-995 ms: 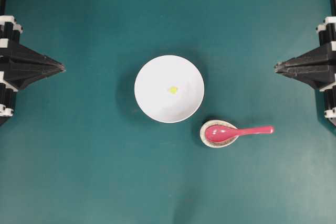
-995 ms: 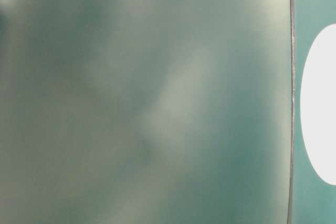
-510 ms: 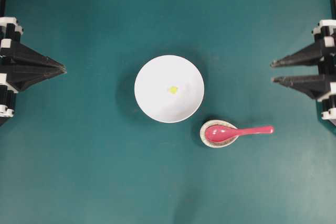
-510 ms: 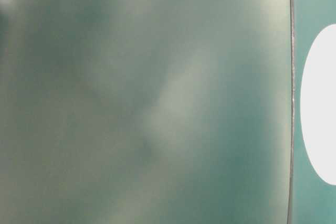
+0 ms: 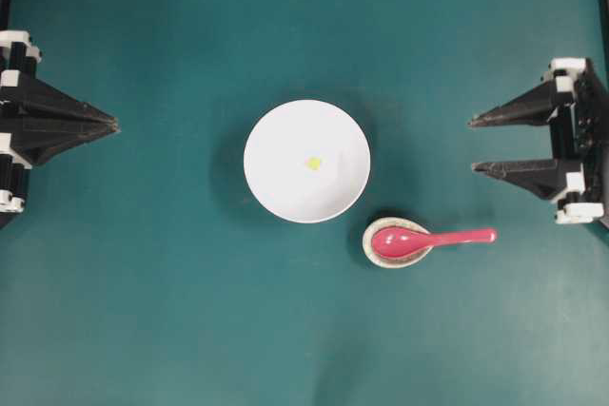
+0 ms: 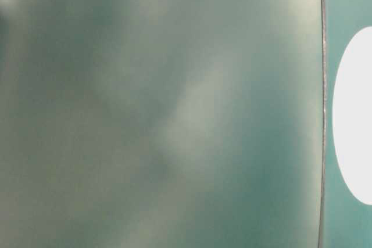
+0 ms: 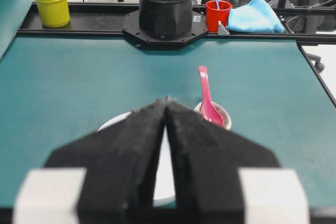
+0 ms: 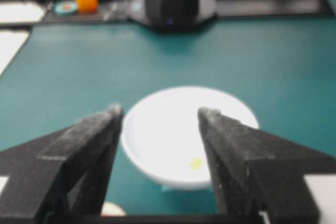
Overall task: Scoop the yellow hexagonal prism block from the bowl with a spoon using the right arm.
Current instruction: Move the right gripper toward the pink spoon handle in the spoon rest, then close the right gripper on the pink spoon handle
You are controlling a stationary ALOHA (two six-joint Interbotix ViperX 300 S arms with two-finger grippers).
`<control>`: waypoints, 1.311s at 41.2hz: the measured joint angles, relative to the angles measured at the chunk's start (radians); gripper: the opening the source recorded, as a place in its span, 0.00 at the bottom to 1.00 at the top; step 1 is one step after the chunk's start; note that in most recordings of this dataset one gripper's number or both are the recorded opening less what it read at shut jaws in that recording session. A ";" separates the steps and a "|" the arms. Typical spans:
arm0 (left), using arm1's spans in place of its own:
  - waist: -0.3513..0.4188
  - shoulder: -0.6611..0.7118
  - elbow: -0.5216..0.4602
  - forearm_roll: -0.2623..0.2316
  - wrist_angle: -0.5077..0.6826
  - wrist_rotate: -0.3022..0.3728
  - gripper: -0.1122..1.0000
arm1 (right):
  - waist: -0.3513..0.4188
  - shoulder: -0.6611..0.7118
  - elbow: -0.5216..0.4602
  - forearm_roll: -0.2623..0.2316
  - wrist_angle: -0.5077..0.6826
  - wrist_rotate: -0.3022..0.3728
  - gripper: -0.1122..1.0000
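teal table [image 5: 143, 282], white bowl [image 5: 285, 192], speckled spoon rest [image 5: 381, 259]

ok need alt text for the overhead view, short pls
Top-down view of a teal table: a white bowl at centre holds a tiny yellow block, and a pink spoon lies on a speckled rest beside it. The right gripper has its jaws open; the left gripper, opposite, is shut.

The right gripper [image 5: 473, 145] reaches in from the right edge, fingers spread wide — empty. The left gripper [image 5: 114, 125] sits opposite, fingers pressed together.
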 measured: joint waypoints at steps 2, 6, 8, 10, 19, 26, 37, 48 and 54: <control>0.000 -0.002 0.002 -0.002 0.000 0.000 0.17 | 0.008 0.037 0.029 0.006 -0.063 0.014 0.65; 0.000 -0.006 0.000 0.000 0.005 -0.002 0.17 | 0.026 0.112 0.075 0.011 -0.179 0.044 0.65; 0.000 -0.005 0.002 -0.002 0.006 0.000 0.17 | 0.037 0.156 0.094 0.011 -0.236 0.058 0.65; 0.000 -0.006 0.000 -0.002 0.009 0.000 0.17 | 0.046 0.201 0.104 0.011 -0.285 0.069 0.65; 0.000 -0.006 0.000 -0.002 0.026 0.000 0.17 | 0.095 0.414 0.127 0.025 -0.477 0.118 0.65; 0.000 -0.006 0.000 -0.002 0.026 -0.002 0.17 | 0.175 0.575 0.130 0.078 -0.601 0.124 0.65; 0.000 -0.006 0.000 -0.002 0.028 -0.002 0.17 | 0.348 0.775 0.123 0.241 -0.739 0.126 0.65; 0.000 -0.006 0.000 0.000 0.028 -0.003 0.17 | 0.476 0.910 0.091 0.373 -0.759 0.126 0.65; 0.000 -0.006 0.000 0.000 0.028 -0.003 0.17 | 0.497 0.953 0.075 0.387 -0.759 0.126 0.65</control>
